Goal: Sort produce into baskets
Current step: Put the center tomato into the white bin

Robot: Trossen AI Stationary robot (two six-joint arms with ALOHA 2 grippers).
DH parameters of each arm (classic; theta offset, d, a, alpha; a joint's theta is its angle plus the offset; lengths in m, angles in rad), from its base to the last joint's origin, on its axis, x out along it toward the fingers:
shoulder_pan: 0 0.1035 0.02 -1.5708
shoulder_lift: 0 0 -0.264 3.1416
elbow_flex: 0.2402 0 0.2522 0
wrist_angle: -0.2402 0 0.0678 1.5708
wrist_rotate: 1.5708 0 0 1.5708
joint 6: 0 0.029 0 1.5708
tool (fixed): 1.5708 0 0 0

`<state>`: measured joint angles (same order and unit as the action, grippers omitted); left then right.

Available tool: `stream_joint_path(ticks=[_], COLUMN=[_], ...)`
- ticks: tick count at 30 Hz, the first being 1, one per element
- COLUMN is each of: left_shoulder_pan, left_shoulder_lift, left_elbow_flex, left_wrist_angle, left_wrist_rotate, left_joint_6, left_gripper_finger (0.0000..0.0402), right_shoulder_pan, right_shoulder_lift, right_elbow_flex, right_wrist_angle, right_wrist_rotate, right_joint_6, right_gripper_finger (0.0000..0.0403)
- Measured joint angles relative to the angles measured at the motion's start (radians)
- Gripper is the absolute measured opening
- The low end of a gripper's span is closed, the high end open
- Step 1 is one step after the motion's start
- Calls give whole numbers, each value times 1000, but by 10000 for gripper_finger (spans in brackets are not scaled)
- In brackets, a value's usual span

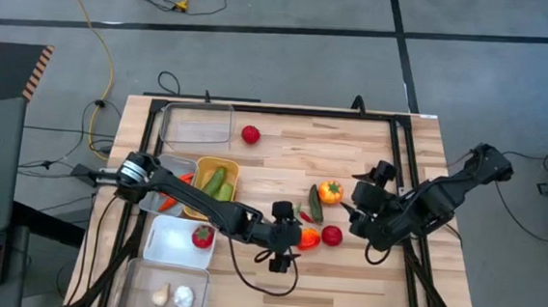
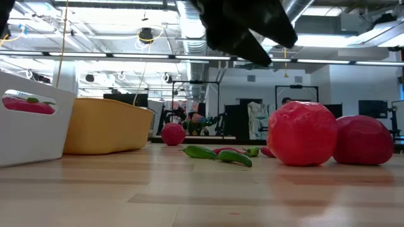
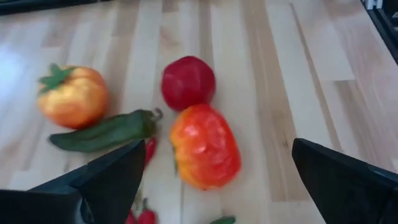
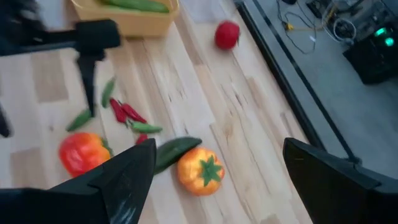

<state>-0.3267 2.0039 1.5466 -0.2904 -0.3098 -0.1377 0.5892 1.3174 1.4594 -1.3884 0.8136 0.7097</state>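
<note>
At the left of the overhead picture sit the baskets: a yellow plastic tray (image 1: 193,201) holding cucumbers and a white tray (image 1: 166,246) holding one tomato. Your left gripper (image 1: 284,239) hovers at centre, fingers spread wide and holding nothing. Just right of it lies the red-orange pepper (image 3: 204,146), with a round red tomato (image 3: 188,81) close by. Lower straight over the pepper alone. Further right, your right gripper (image 1: 355,205) waits, released too.
</note>
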Motion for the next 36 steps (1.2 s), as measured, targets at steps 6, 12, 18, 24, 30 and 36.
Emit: stream_joint_path(ticks=[6, 12, 18, 24, 30, 36], left_shoulder_pan=[-2, 12, 16, 28, 37, 39], left_shoulder_lift=[60, 111, 168, 213, 231, 229], left_elbow_flex=[0, 3, 0, 3, 0, 0], left_wrist_angle=[65, 153, 205, 252, 226, 230], left_wrist_rotate=[-10, -31, -69, -72, -94, -78], left_joint_6=[4, -53, -48, -73, -94, -94], left_gripper_finger=[390, 390, 390, 389, 367, 290], right_shoulder_pan=[-1, -2, -3, -1, -3, -3], right_shoulder_lift=[-79, -164, -214, -218, -217, -217], right_elbow_flex=[-214, -393, -523, -590, -634, -635], right_wrist_angle=[154, 314, 457, 525, 586, 631], right_wrist_rotate=[-1, -5, -21, -31, -30, -30], right_joint_6=[25, 26, 26, 27, 25, 25], right_gripper_finger=[375, 375, 375, 375, 375, 375])
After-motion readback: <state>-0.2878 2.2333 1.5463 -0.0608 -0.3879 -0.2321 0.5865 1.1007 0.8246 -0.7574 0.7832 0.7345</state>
